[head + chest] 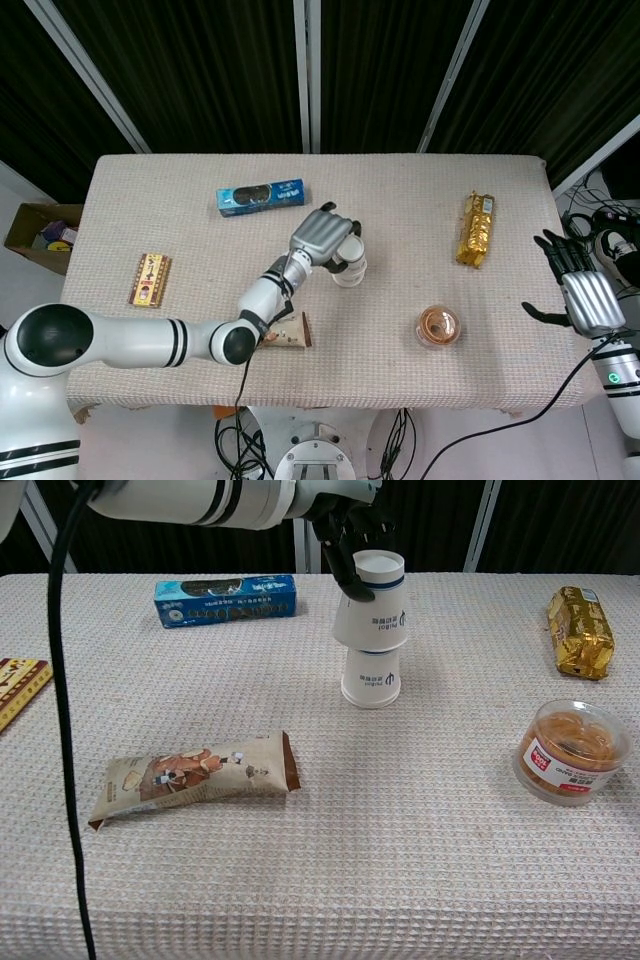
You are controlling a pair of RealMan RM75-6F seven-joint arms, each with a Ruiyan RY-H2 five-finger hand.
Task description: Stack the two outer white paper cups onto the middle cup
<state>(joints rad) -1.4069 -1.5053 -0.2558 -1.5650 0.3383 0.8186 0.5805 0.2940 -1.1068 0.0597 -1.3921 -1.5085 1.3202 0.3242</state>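
Observation:
A white paper cup (371,602) with a blue band, mouth down, is gripped by my left hand (345,525) from behind and above. It sits upright over the top of a second upside-down white cup (370,680) standing mid-table, hiding that cup's upper part. From the head camera my left hand (324,236) covers only the left edge of the cups (350,268). No other cup shows. My right hand (583,294) hangs open past the table's right edge, fingers spread, holding nothing.
A blue cookie box (225,595) lies behind and left of the cups. A snack bar wrapper (195,775) lies front left, a gold packet (580,630) far right, and a round clear tub (572,750) front right. A flat bar (15,690) is at the left edge.

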